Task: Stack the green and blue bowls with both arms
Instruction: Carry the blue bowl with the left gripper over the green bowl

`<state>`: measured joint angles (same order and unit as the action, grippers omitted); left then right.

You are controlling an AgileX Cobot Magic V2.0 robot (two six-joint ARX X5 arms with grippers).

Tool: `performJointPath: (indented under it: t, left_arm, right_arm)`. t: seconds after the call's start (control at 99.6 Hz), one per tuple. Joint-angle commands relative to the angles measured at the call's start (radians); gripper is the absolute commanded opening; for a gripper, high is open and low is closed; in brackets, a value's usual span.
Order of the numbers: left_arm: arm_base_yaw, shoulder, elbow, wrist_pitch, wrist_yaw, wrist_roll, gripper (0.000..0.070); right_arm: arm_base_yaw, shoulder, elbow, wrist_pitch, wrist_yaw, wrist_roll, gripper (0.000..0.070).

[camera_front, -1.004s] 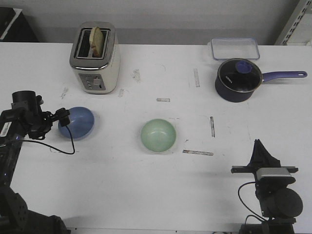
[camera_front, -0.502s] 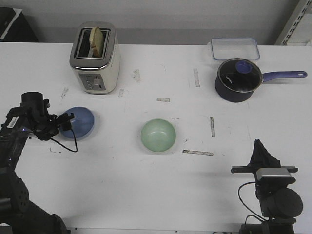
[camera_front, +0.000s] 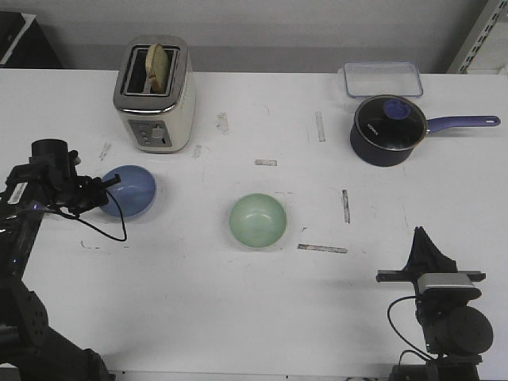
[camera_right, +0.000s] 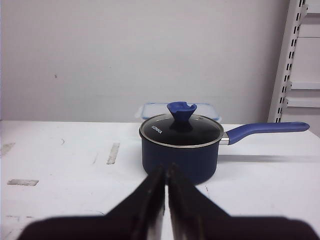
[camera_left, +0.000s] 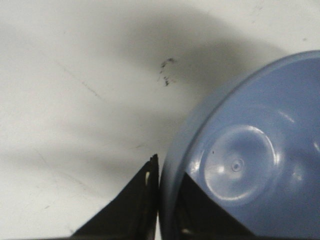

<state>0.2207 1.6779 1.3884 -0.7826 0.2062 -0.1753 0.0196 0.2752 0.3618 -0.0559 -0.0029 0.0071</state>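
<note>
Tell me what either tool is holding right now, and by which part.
The left tool grips the matte periwinkle-blue round bowl by its rim, one finger inside and one outside. The right tool is shut on nothing.

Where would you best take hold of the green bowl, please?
By its thin rim, one finger inside and one outside, from above. The green bowl sits upright and open, shallow, too wide to span. The right gripper idles nearer its right edge, so I'd grip there.
</note>
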Motion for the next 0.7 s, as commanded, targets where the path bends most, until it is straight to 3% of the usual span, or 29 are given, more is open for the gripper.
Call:
performJointPath:
  t: [0.0, 0.211, 0.472, 0.693]
  left_arm:
    - [-0.018, 0.021, 0.05, -0.035, 0.005, -0.003, 0.0001]
    - [-0.126, 0.043, 0.166, -0.125, 0.005, -0.035, 0.0001]
    - [-0.354, 0.07, 0.236, -0.066, 0.008, -0.108, 0.0001]
    - [-0.526, 0.077, 0.236, 0.061, 0.129, -0.149, 0.0001]
  right_arm:
    - [0.001, -0.001, 0.0, 0.01, 0.003, -0.004, 0.0001]
    - [0.001, -0.001, 0.0, 0.01, 0.003, -0.004, 0.0001]
    - [0.001, -0.001, 0.0, 0.01, 0.003, -0.004, 0.0001]
    - [0.001, -0.001, 0.0, 0.01, 0.003, -0.004, 0.0001]
